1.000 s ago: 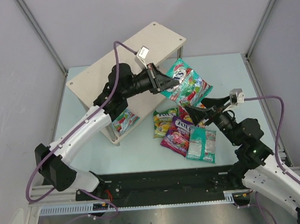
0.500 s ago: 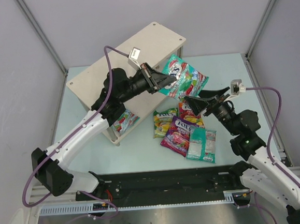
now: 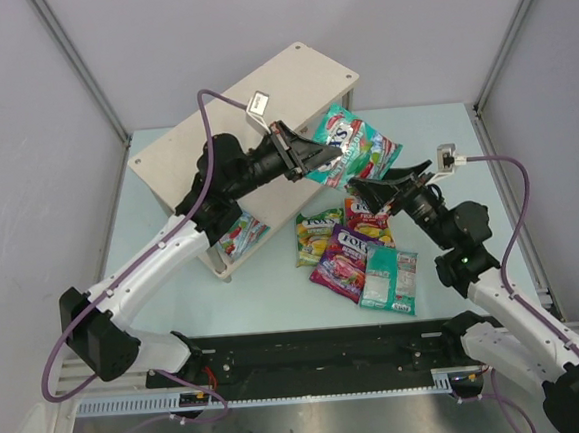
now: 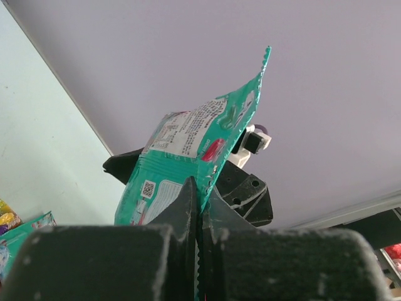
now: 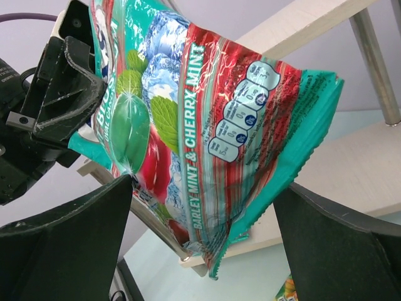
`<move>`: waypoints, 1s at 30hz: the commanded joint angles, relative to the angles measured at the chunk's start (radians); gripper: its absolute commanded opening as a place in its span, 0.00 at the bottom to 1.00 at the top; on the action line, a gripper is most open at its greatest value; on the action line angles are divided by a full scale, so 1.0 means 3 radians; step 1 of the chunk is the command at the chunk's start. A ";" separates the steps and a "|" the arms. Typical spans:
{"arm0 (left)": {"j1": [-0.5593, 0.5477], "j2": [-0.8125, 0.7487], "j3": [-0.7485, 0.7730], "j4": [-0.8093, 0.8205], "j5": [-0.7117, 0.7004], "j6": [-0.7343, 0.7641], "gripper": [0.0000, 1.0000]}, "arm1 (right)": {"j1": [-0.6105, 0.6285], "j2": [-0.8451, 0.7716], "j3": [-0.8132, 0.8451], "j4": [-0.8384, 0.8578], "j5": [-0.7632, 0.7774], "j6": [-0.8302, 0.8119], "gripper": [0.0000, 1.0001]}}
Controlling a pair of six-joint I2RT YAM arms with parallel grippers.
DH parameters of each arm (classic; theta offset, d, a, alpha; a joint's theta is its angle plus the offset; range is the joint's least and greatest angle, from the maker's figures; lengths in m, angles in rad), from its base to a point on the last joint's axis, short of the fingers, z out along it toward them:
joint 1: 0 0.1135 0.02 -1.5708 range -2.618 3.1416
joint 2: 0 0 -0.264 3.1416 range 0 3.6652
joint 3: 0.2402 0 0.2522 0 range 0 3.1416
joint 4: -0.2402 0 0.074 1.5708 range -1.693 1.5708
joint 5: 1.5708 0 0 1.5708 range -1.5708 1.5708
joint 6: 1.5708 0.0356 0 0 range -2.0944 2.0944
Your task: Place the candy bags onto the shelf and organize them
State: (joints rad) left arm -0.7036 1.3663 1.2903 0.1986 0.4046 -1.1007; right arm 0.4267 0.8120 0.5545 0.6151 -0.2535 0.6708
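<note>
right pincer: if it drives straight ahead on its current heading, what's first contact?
Likely the teal mint bag hanging from the left pincer. Its lower edge sits ahead of the right pincer, between its open fingers. The shelf is behind it. Depth is unclear.

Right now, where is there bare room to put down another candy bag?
The top board of the pale wooden shelf is bare. So is the light blue table at its far right corner, and the near strip left of the bags. The middle is crowded: glossy candy bags lie heaped, and the left gripper holds a teal bag near the open right gripper.
</note>
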 commanded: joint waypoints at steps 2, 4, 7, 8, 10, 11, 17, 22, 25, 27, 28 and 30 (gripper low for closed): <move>0.0009 -0.0157 0.0050 0.0274 0.0068 -0.0115 0.00 | -0.0031 0.0049 0.0018 0.0367 -0.0121 0.0090 0.90; 0.0009 -0.0147 0.0025 0.0274 0.0063 -0.0110 0.00 | -0.0047 0.0050 0.0018 0.0424 -0.0157 0.0152 0.79; 0.0014 -0.0136 -0.0016 0.0299 0.0032 -0.0110 0.00 | -0.0077 0.0019 0.0018 0.0460 -0.0178 0.0228 0.52; 0.0014 -0.0141 -0.0026 0.0310 0.0017 -0.0104 0.00 | -0.0093 -0.0012 0.0018 0.0445 -0.0173 0.0244 0.37; 0.0014 -0.0136 -0.0037 0.0310 0.0007 -0.0084 0.00 | -0.0113 -0.0063 0.0018 0.0379 -0.0152 0.0295 0.26; 0.0014 -0.0136 -0.0037 0.0289 -0.0004 -0.0074 0.00 | -0.0123 -0.0114 0.0018 0.0353 -0.0147 0.0290 0.20; 0.0039 -0.0131 -0.0057 0.0238 -0.0065 0.0018 0.22 | -0.0190 -0.0252 0.0018 0.0256 -0.0177 0.0402 0.00; 0.0136 -0.0162 0.0131 -0.0129 -0.0203 0.0293 1.00 | -0.0267 -0.0369 0.0018 0.0113 -0.0219 0.0500 0.00; 0.0193 -0.0203 0.0412 -0.0486 -0.0366 0.0584 1.00 | -0.0272 -0.0456 0.0018 -0.0121 -0.0096 0.0505 0.00; 0.0223 -0.0244 0.0591 -0.0651 -0.0479 0.0769 1.00 | -0.0267 -0.0487 0.0018 -0.0361 0.0037 0.0494 0.00; 0.0223 -0.0259 0.0785 -0.0950 -0.0656 0.0988 1.00 | -0.0272 -0.0528 0.0018 -0.0464 0.0093 0.0494 0.00; 0.0223 -0.0330 0.0934 -0.1116 -0.0801 0.1173 1.00 | -0.0262 -0.0559 0.0018 -0.0770 0.0297 0.0499 0.00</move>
State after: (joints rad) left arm -0.6464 1.3579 1.4223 0.0048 0.2874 -0.9283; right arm 0.3496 0.6769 0.5514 0.5091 -0.2729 0.8085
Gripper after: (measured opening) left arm 0.996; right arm 0.207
